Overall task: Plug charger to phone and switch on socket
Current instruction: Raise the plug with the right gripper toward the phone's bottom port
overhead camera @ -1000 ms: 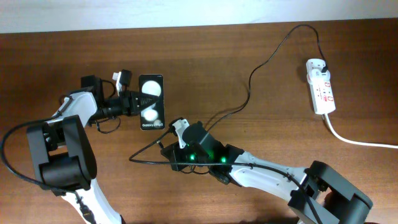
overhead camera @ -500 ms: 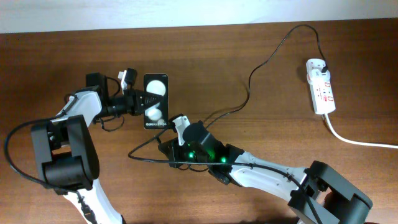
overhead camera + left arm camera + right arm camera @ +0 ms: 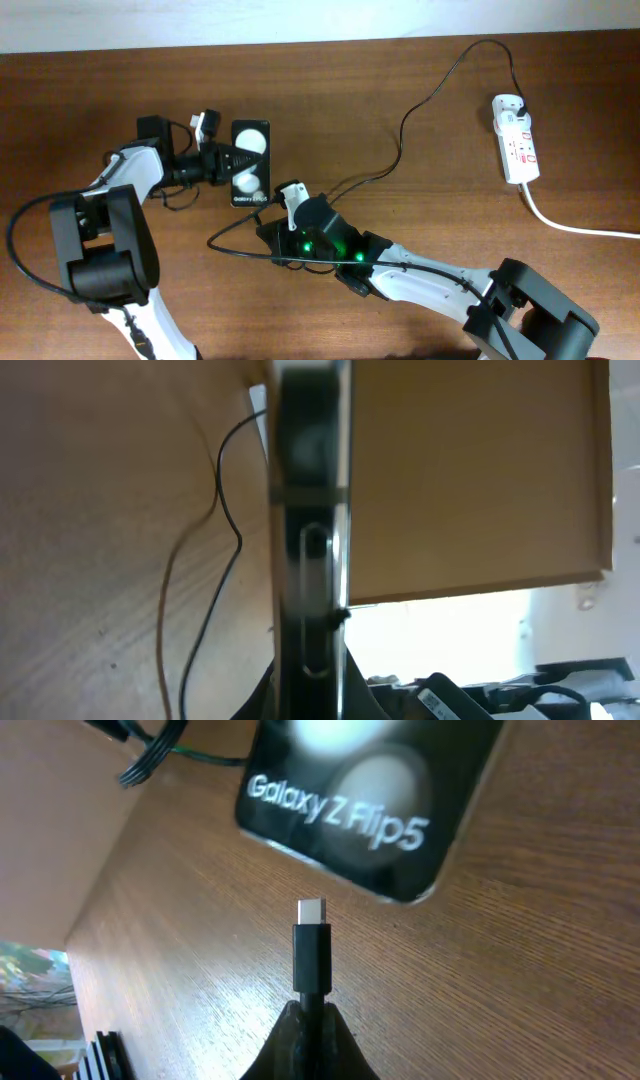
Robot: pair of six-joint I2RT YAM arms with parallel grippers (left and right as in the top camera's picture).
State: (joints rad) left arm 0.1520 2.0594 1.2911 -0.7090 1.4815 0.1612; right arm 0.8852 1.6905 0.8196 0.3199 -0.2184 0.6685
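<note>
left of centre, above brown wooden table [image 3: 420, 70]: left gripper [image 3: 228, 162] clamped on glossy black rectangular phone [image 3: 250, 165], nudged rightward since a second ago. right gripper [image 3: 287, 200] pinches thin black charger cable [image 3: 312, 960], tip just short of phone's end (not inserted); you align port next.

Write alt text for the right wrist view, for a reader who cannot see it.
The right gripper holds the charger by its black plug, metal tip pointing at the near edge of the phone but not touching it. The phone's glossy face reads Galaxy Z Flip5; brown wooden table shows between them.
</note>
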